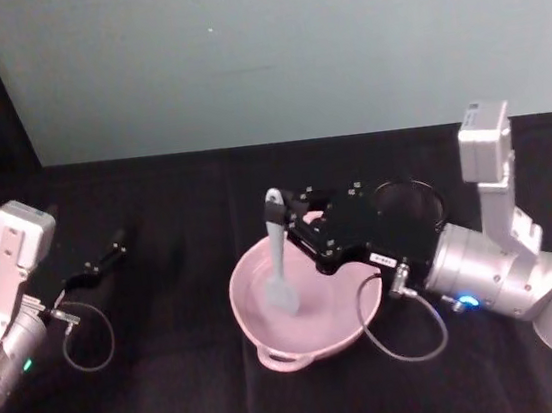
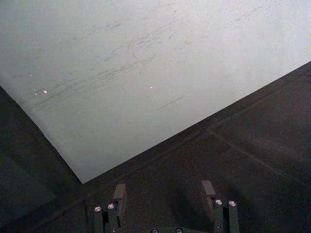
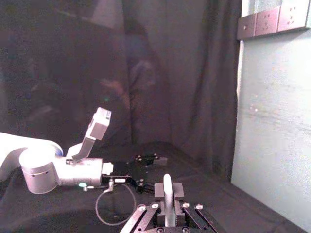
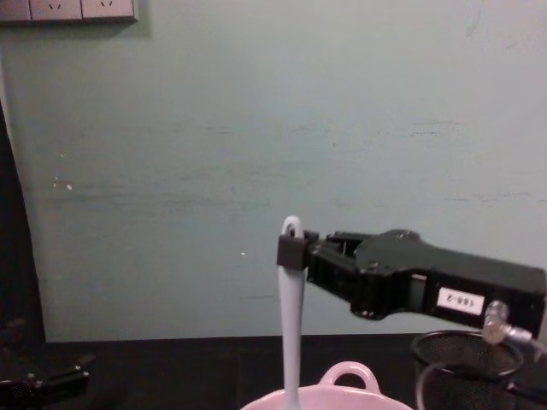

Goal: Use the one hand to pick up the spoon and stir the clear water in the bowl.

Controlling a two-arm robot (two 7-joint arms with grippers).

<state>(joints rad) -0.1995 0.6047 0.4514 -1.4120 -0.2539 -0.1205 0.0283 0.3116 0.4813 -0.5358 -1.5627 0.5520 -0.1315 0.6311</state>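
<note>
- Pink and wide, the bowl sits near the middle of the black-clothed table. Its two small loop handles are on the near and far sides of the rim.
- White plastic spoon: it stands nearly upright, with its flat squarish head down inside the bowl and its handle rising above the rim on the left side.
- Right gripper: it reaches in from the right, over the bowl. Its fingers are pressed on the spoon's handle just below the top end, well above the bowl.
- In the chest view the holed tip of the spoon pokes up just past the right gripper's pads. A white label shows on the black body.
- A thin grey cable hangs in a loop from the right gripper's wrist, above the table.
- Black wire-mesh cup: it stands behind the right gripper, to the right of the bowl and apart from it.
- Left gripper: it is parked at the table's left, well apart from the bowl. Its fingers are spread with nothing between them.
</note>
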